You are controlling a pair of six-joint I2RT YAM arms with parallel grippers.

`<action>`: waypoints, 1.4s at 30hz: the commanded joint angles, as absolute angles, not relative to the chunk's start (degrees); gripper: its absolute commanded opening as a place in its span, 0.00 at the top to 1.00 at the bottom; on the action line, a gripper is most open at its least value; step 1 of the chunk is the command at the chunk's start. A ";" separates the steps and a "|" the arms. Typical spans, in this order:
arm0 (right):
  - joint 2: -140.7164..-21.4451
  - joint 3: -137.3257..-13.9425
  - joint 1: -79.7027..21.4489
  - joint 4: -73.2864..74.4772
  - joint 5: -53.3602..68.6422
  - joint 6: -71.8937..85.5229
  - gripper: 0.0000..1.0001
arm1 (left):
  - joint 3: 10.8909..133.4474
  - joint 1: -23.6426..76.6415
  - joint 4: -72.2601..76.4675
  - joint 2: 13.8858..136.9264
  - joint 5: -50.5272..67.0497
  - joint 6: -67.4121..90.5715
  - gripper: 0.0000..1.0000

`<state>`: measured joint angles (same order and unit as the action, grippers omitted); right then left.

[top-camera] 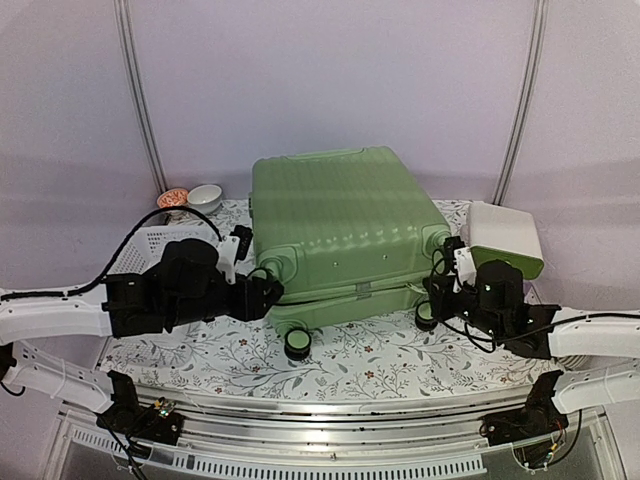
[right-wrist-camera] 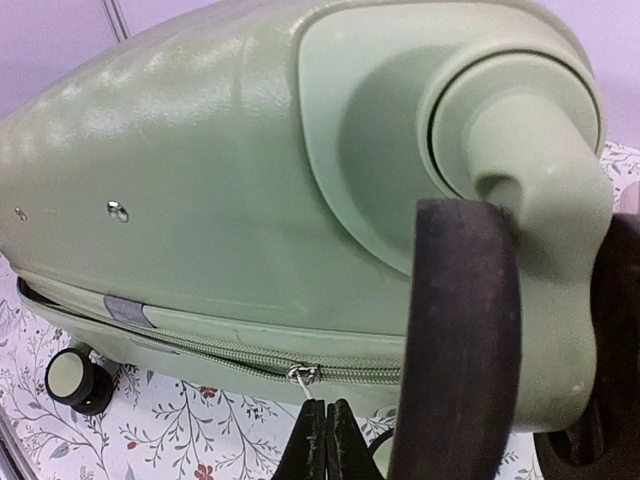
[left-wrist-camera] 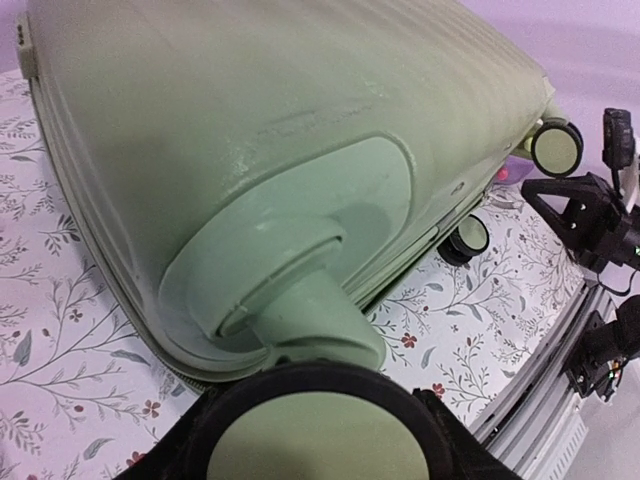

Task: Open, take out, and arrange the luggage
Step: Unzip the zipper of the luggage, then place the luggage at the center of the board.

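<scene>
Underneath, floral tablecloth (top-camera: 380,365); behind luggage (top-camera: 340,215), plain lilac wall (top-camera: 330,70).

The luggage (top-camera: 340,215) is showing pale sage green all over; its wheels (top-camera: 298,343) are showing black tyres around pale green hubs; the tabletop (top-camera: 400,368) is showing white printed with grey-green sprigs and small red flowers; the basket (top-camera: 150,240) is showing white; the box (top-camera: 505,240) is showing white over green; the left pincer (top-camera: 272,296) and right pincer (right-wrist-camera: 326,425) are showing black; the wall (top-camera: 330,70) is glowing lilac.

luggage (top-camera: 335,215) blocking centre, basket (top-camera: 150,241) at left, box (top-camera: 505,238) at right
</scene>
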<state>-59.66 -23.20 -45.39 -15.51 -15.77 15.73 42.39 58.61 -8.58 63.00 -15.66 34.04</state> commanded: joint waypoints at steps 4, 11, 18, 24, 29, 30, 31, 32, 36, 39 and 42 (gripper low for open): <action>-62.96 -23.28 -45.92 -27.63 -22.44 7.09 0.99 | 44.45 54.74 -11.61 61.48 -19.00 34.30 1.00; -59.77 -17.69 -45.97 -30.35 -12.46 12.54 0.95 | 43.12 52.89 -12.29 59.56 -18.41 34.65 1.00; -51.56 -13.10 -45.89 -28.19 -5.32 14.50 0.89 | 40.56 44.27 -12.81 54.60 -15.09 33.17 1.00; -47.92 -15.36 -45.88 -21.79 -2.38 16.87 0.71 | 40.36 39.29 -13.95 52.72 -12.00 32.45 1.00; -47.31 -23.06 -45.75 -10.68 -3.76 19.26 0.57 | 40.35 39.19 -14.61 50.17 -10.72 32.04 0.91; -47.99 -25.37 -45.64 -7.79 -4.00 19.78 0.53 | 40.61 39.20 -15.09 49.64 -10.40 32.06 0.82; -49.10 -27.89 -45.51 -4.89 -4.30 20.61 0.47 | 41.07 39.20 -15.85 49.20 -10.05 31.96 0.73; -50.10 -30.18 -45.38 -1.87 -4.54 21.41 0.41 | 41.58 39.20 -16.63 48.77 -9.54 31.88 0.58; -54.47 -37.83 -43.27 8.44 -6.25 25.33 0.11 | 44.73 39.18 -20.27 47.40 -8.56 32.01 0.23; -56.86 -40.94 -41.63 11.32 -3.05 27.88 0.03 | 47.93 38.89 -23.60 46.66 -11.02 30.69 0.14; -58.96 -43.52 -41.43 12.47 -1.69 29.73 0.00 | 51.59 35.78 -24.60 47.57 -6.15 29.59 0.11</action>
<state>-56.64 -40.01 -42.17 5.45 -4.12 25.43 47.16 39.42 -21.96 47.20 -8.73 31.59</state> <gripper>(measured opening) 0.984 0.879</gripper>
